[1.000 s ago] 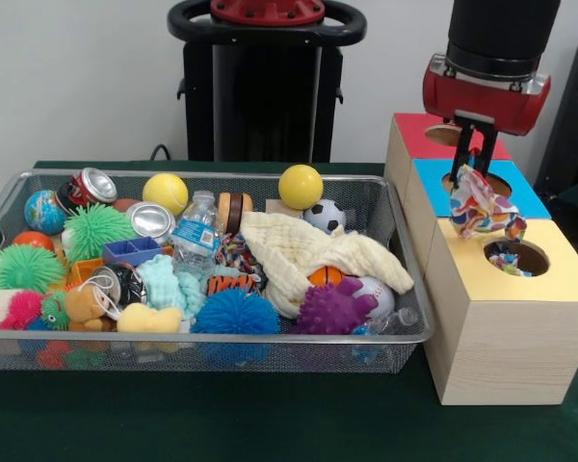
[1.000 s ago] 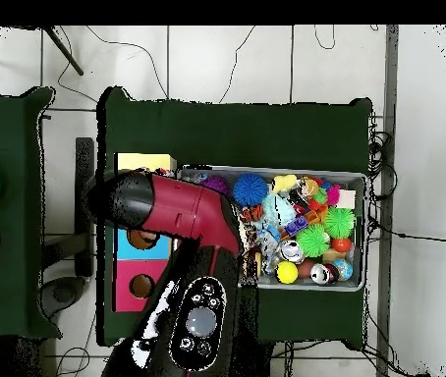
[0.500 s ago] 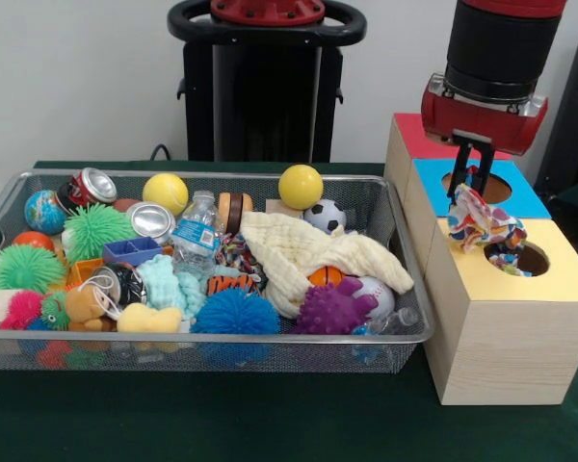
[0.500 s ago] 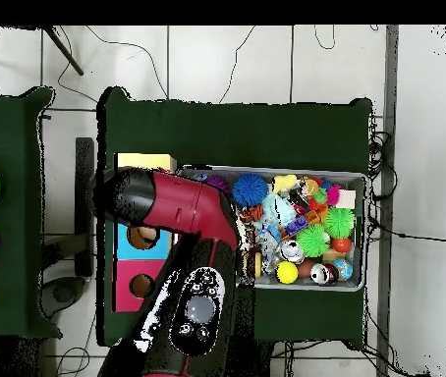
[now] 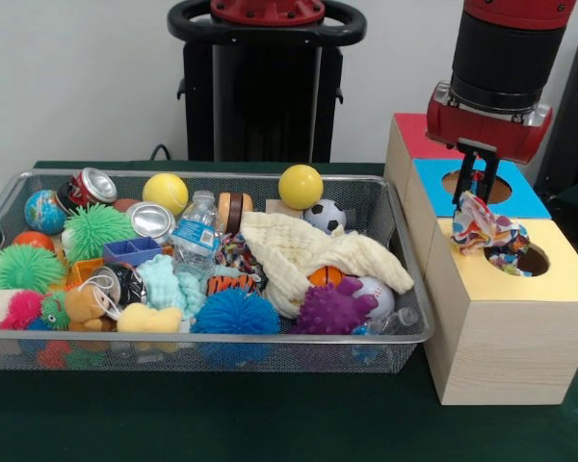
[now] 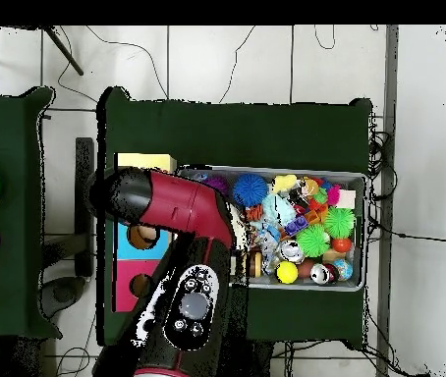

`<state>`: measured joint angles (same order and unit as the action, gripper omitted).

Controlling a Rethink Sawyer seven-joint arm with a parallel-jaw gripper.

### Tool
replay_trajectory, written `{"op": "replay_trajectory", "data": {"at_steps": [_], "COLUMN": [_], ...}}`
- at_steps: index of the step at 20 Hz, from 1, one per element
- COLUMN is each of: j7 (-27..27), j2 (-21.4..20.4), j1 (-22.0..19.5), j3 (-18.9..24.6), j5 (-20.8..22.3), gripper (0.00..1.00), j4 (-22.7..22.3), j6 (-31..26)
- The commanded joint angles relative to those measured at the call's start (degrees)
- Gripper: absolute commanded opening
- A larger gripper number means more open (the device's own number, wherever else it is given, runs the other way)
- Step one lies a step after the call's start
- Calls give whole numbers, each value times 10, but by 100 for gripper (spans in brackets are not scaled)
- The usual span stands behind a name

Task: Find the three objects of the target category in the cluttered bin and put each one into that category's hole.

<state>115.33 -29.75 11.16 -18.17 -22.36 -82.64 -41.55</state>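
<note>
Fabric piece (image 5: 486,231) hangs from the gripper.

White wall (image 5: 77,77), tiled floor (image 6: 227,59), green-covered table (image 6: 237,123)

Wire-mesh bin (image 5: 299,351), pale wooden cube (image 5: 506,337)

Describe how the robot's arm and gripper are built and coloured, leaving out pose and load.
The arm is a thick black cylinder ending in a glossy red collar with a thin silver band. Below it, the gripper is a small black bracket with narrow black fingers. From overhead, the arm is a red shell with black joint ends, and a black panel carries round grey buttons.
</note>
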Motion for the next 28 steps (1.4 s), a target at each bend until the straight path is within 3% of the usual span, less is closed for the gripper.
{"op": "replay_trajectory", "data": {"at_steps": [1,28], "j7": [183,193], "j2": [32,57], "j1": [9,33], "j3": [12,3], "j5": [-25,-36], "gripper": [0,0], "j4": [19,37], "j6": [5,28]}}
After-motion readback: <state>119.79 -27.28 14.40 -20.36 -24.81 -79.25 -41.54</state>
